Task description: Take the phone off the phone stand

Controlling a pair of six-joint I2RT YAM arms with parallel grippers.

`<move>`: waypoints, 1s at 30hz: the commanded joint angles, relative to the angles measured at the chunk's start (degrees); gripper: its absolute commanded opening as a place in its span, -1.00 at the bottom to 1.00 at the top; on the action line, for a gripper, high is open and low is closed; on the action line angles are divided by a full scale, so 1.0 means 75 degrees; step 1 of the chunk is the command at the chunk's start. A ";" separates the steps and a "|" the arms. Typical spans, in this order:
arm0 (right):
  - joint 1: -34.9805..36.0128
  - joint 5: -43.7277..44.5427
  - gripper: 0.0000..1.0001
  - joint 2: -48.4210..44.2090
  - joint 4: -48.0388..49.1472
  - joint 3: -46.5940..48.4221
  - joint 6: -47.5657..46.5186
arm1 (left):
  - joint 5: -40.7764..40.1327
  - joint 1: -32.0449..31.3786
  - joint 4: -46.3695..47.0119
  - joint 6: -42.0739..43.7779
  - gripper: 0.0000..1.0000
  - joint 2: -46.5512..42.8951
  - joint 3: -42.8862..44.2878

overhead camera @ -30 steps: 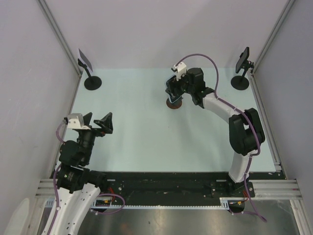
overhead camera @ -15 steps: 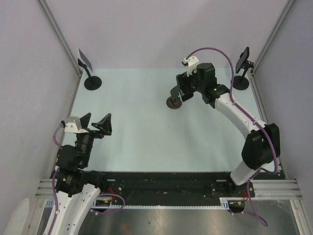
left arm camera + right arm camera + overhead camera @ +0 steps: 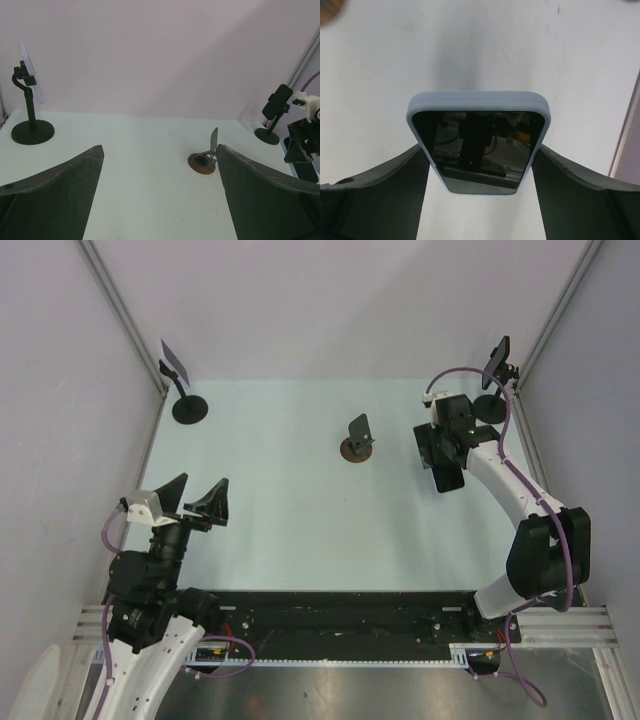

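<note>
The small phone stand (image 3: pixel 357 439) with a brown round base stands empty at the table's middle back; it also shows in the left wrist view (image 3: pixel 205 159). My right gripper (image 3: pixel 446 468) is shut on the phone (image 3: pixel 478 144), a dark-screened phone in a light blue case, held between both fingers above the table, to the right of the stand. In the top view the phone (image 3: pixel 447 476) is a dark slab under the wrist. My left gripper (image 3: pixel 196 502) is open and empty at the near left, far from the stand.
Two tall phone stands with black round bases stand at the back corners, one at the left (image 3: pixel 185 400) and one at the right (image 3: pixel 493 398). Metal frame rails run along both side walls.
My right gripper has lifted the phone off the stand and carried it to the right and nearer. The stand is now empty. The left arm shifted slightly.
</note>
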 commanded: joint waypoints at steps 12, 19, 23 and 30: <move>-0.2270 0.0826 -1.00 0.0607 0.1277 -0.0895 -0.1655 | -0.0523 -0.0567 0.0007 0.0395 1.00 -0.0213 -0.0072; -0.3348 -0.0286 -1.00 0.1731 0.1606 -0.0685 -0.2405 | -0.0570 -0.0567 -0.0004 0.0489 0.99 -0.0166 -0.0072; -0.3664 -0.0345 -1.00 0.2342 0.1407 -0.0357 -0.2781 | -0.0582 -0.0567 -0.0016 0.0536 1.00 -0.0084 -0.0049; -0.4110 -0.0673 -1.00 0.3174 0.1395 0.0076 -0.2547 | -0.0663 -0.0567 -0.0040 0.0629 1.00 0.0138 -0.0049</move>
